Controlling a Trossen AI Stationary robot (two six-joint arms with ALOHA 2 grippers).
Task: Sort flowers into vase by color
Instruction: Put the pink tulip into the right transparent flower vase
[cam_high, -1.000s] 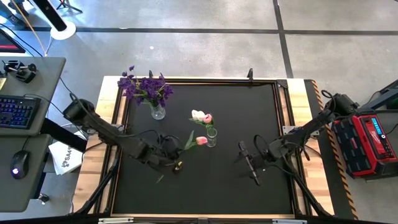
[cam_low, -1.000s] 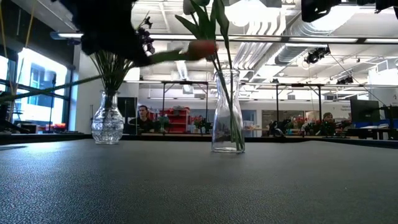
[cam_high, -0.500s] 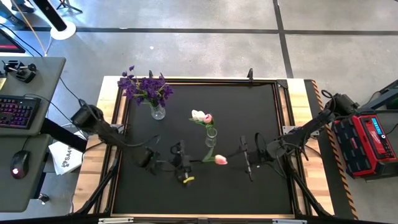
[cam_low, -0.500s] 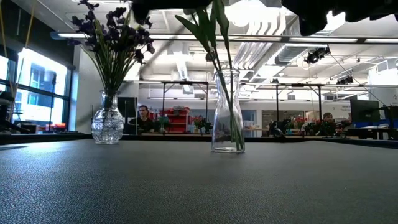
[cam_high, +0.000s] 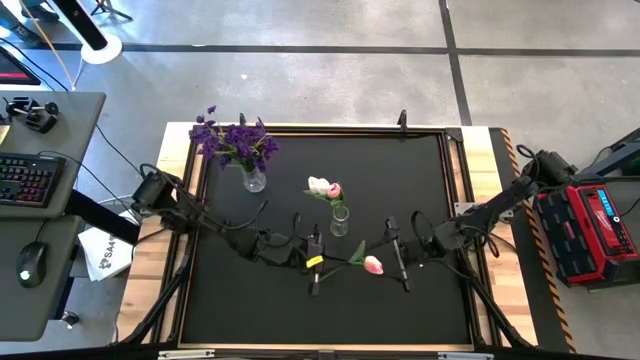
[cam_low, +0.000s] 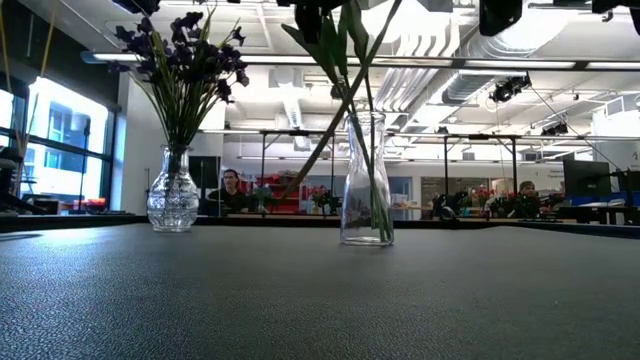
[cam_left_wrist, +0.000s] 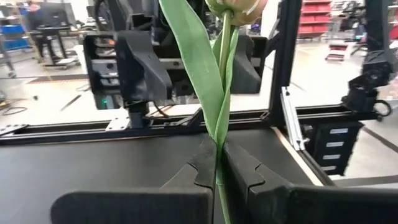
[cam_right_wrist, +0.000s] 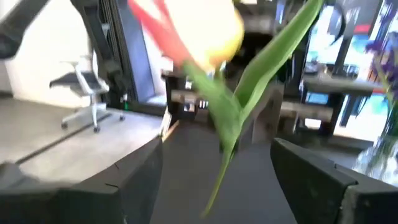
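Note:
My left gripper (cam_high: 324, 264) is over the middle of the black table (cam_high: 240, 300), shut on a pink tulip (cam_high: 372, 265) with a green stem and leaf. The tulip's head points at my right gripper (cam_high: 396, 258), which stands open just right of it. In the right wrist view the head (cam_right_wrist: 193, 31) is in front of the spread fingers, touching neither. A round glass vase (cam_high: 253, 181) at the far left holds the purple flowers (cam_high: 235, 140). A slim glass bottle vase (cam_high: 340, 222) holds a white and a pink tulip (cam_high: 322, 187). My left gripper pinches the tulip's green stem (cam_left_wrist: 217, 163) between its two fingers, just below where the long leaf springs off. The fingers come level from the table's left and close across the stem. The tulip is lifted clear of the table, its head stretched out toward the table's right.
The bottle vase (cam_low: 365, 180) stands just beyond the held tulip, and the purple vase (cam_low: 172, 195) is farther left. A raised frame rims the table (cam_high: 460, 200). Left of it is a desk with a keyboard (cam_high: 25, 180), right of it a red case (cam_high: 595, 230).
My left gripper has gone toward the table's right edge with the tulip and has turned. The tulip's head has swung away from the bottle vase and now points at my right gripper. The tulip stays clear of the table. My right arm has stayed in place.

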